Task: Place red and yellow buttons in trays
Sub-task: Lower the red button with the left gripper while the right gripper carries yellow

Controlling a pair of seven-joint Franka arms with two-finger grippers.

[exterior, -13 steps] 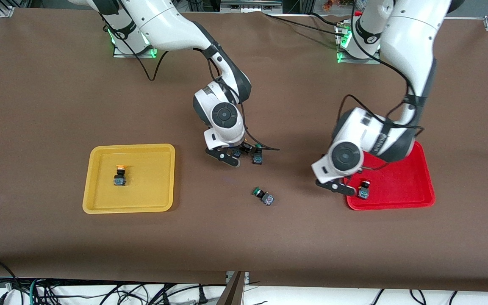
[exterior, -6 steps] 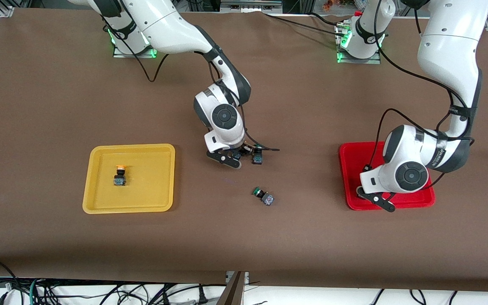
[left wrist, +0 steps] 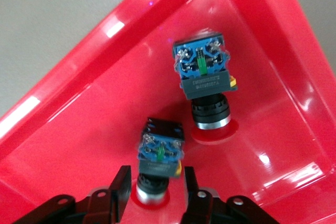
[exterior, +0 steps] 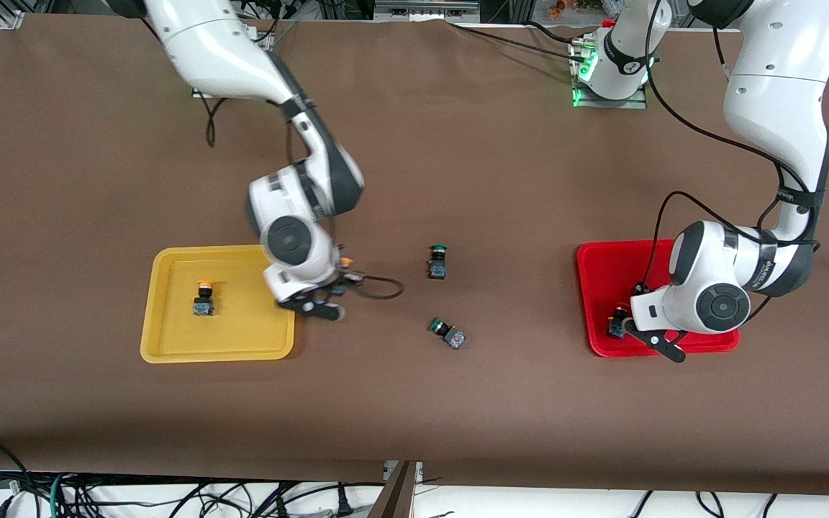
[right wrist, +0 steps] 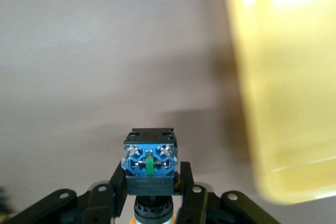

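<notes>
The right gripper (exterior: 324,298), closed on a yellow button (right wrist: 149,167), has moved from the table's middle to the yellow tray (exterior: 170,345). The left gripper (left wrist: 153,195) now straddles a red button (left wrist: 159,156) in the red tray (exterior: 598,262), fingers slightly apart, so sorting is nearly finished.

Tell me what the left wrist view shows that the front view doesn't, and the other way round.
Only the left wrist view shows two red-capped buttons in the red tray: one free, one between the left gripper fingers.

Only the front view shows the yellow tray holding a yellow button, two green-capped switches on the table, and the right gripper carrying a yellow-capped button beside that tray.

Both show the left gripper low in the red tray.
</notes>
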